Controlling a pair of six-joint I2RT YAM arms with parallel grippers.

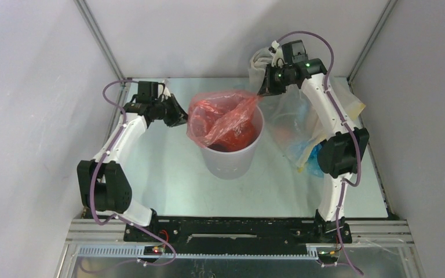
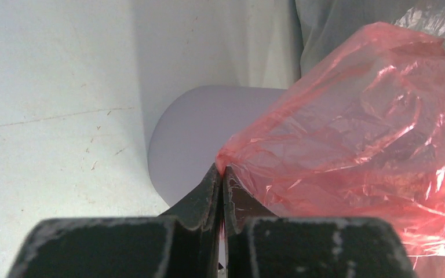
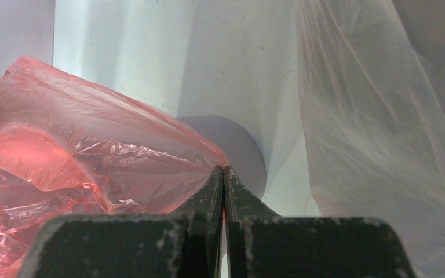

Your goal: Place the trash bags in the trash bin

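The red-pink trash bag is stretched across the mouth of the pale lavender-white trash bin, its lower part hanging inside. My left gripper is shut on the bag's left edge, beside the bin's left rim. My right gripper is shut on the bag's right corner, above the bin's far right rim. In the left wrist view the bag runs from the closed gripper over the bin. In the right wrist view the bag leaves the closed gripper beside the bin.
A large clear stuffed bag with white drawstrings lies at the right, under my right arm, and fills the right side of the right wrist view. Grey walls close in the table at the back and both sides.
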